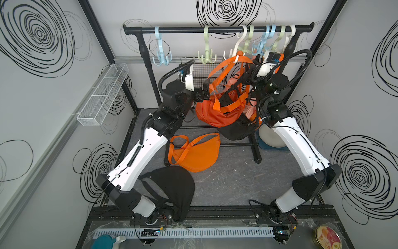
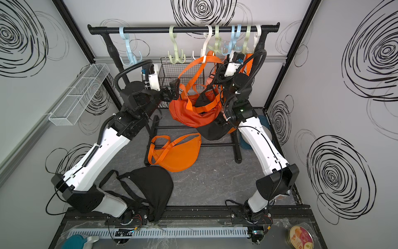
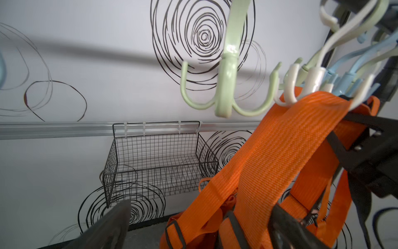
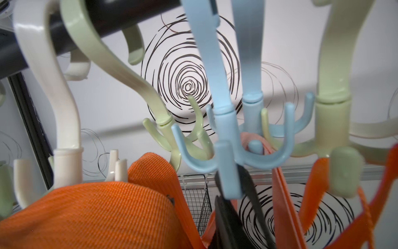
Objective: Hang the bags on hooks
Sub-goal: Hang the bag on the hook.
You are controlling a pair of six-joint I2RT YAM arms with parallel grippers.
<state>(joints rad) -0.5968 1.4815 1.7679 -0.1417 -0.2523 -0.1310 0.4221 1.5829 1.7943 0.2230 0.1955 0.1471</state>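
Strap (image 1: 224, 66) of the hanging orange bag (image 1: 217, 114) looped over a prong of the white hook (image 1: 239, 43) on the rail (image 1: 183, 29), at twelve o'clock of the table (image 1: 226, 183); bag body slung below, apparently carried by the hook alone; left gripper (image 1: 206, 90) at nine o'clock of the bag, fingers (image 3: 116, 222) spread wide, strap running loose between them; right gripper (image 1: 247, 74) at one o'clock, up among the hooks, jaws hidden, so spread or closed cannot be told; hanging judged done, arms yet to draw clear; second orange bag (image 1: 196, 153) and black bag (image 1: 174, 187) lie unhung at six o'clock.
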